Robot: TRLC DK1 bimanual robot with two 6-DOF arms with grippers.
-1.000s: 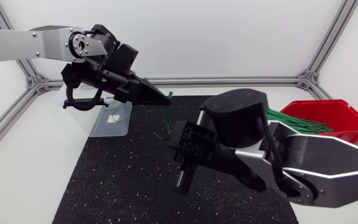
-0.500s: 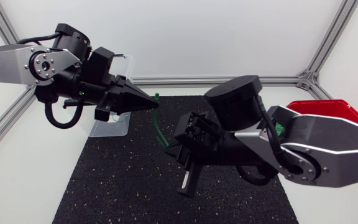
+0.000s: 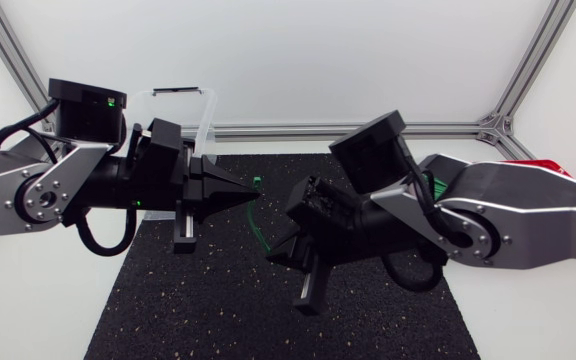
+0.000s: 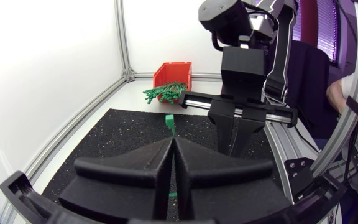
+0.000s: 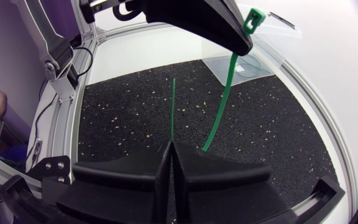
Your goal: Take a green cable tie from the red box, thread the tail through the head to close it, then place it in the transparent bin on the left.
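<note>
Left tool (image 3: 251, 192) is clenched on the head of the green cable tie (image 3: 257, 218), which I hold above the black mat (image 3: 198, 300) near the desk's centre. At its 4 o'clock my right tool (image 3: 276, 248) grasps the strap near the tail, whose tip pokes out ahead. Spare ties (image 4: 163, 92) spill from the red box (image 4: 173, 71) at 3 o'clock. The transparent bin (image 3: 204, 118) sits at 10 o'clock.

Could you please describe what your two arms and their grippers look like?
The left arm and right arm have silver-grey links, black joints and looping black cables. The left gripper and right gripper are matte black, each with two broad wedge-shaped fingers.
</note>
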